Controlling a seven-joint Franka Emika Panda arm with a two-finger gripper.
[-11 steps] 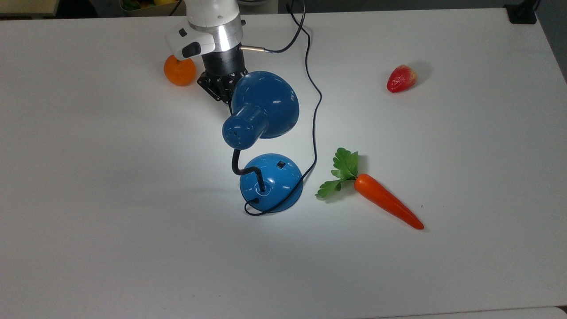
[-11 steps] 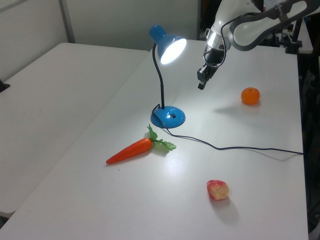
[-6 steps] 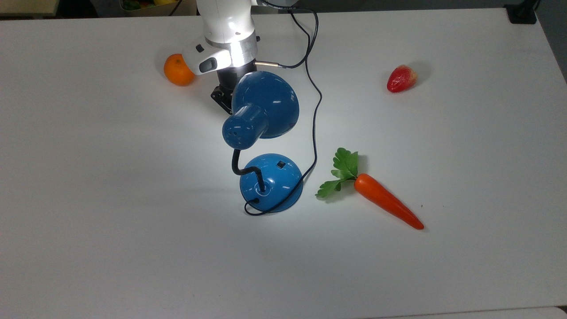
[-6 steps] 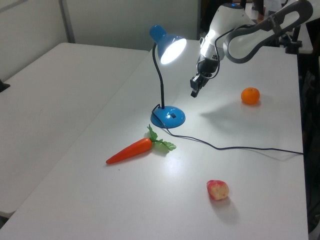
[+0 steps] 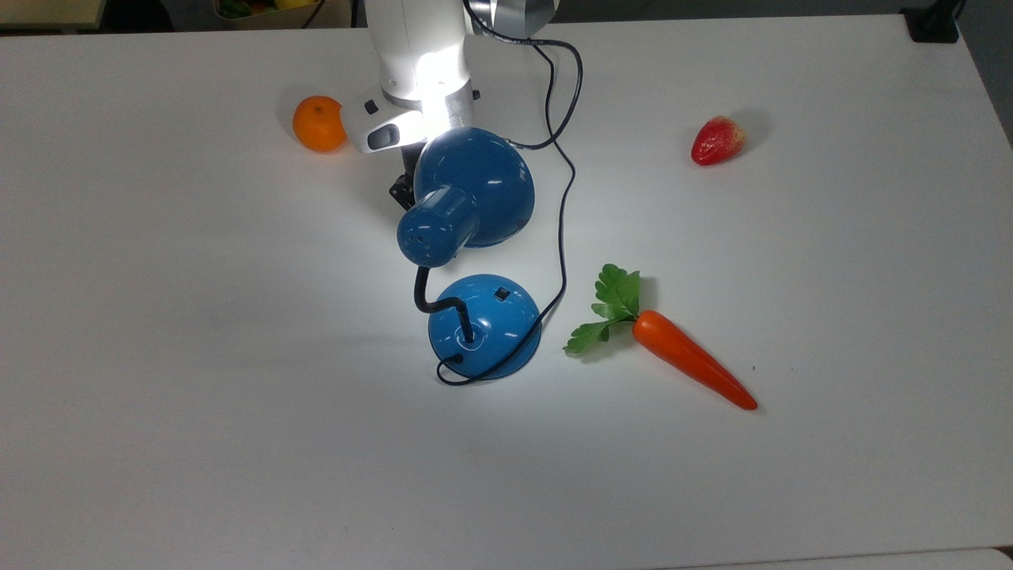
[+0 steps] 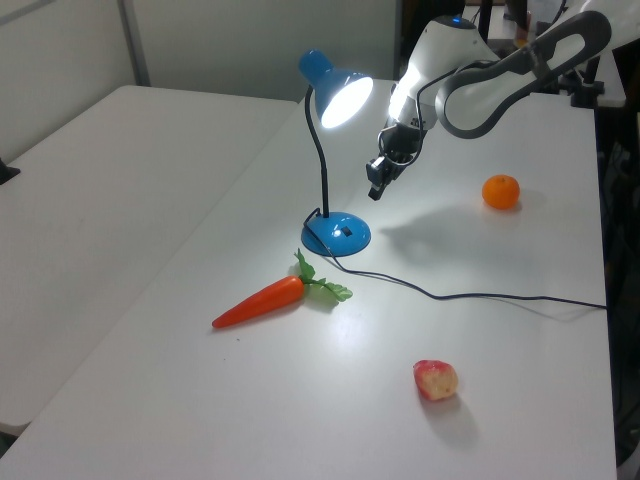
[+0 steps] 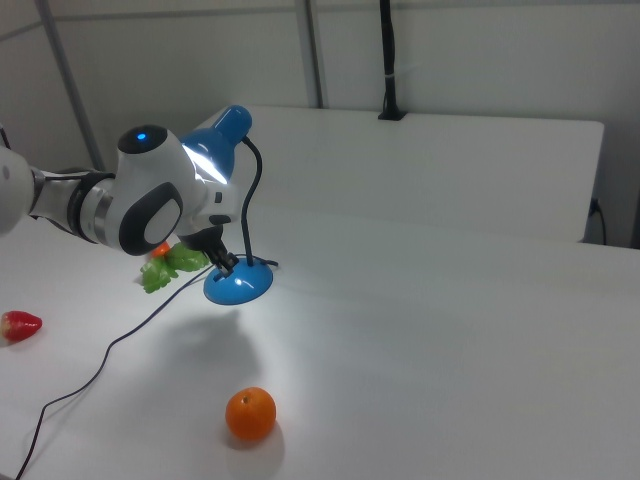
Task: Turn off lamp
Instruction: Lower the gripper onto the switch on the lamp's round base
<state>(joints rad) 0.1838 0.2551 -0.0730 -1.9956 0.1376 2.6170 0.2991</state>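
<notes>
Here the lamp (image 6: 335, 160) stands near the middle of the white surface (image 5: 158, 396), its blue shade (image 5: 473, 186) lit and tipped toward the arm (image 6: 470, 75), with a bright patch of light on the surface below it. In the top view, the bent black neck (image 5: 434, 297) rises from the domed round base (image 5: 487, 336), and a small black switch (image 5: 502, 294) sits on the dome on the side toward the shade. The black cord (image 5: 563, 229) leaves the base, curls round its near edge and runs off to the top of the top view.

The pincer (image 6: 377, 180) hangs in the air under the shade's rim, above the surface and up from the base, apart from both (in the left view it is just to the right of the neck). Its fingers are together.

An orange (image 5: 320, 123) lies on the top view's left of the arm, close to it. A carrot (image 5: 688, 358) with green leaves (image 5: 609, 310) lies on the top view's right of the base, leaves toward the cord. A strawberry (image 5: 718, 140) sits well apart, at the top view's upper right.
</notes>
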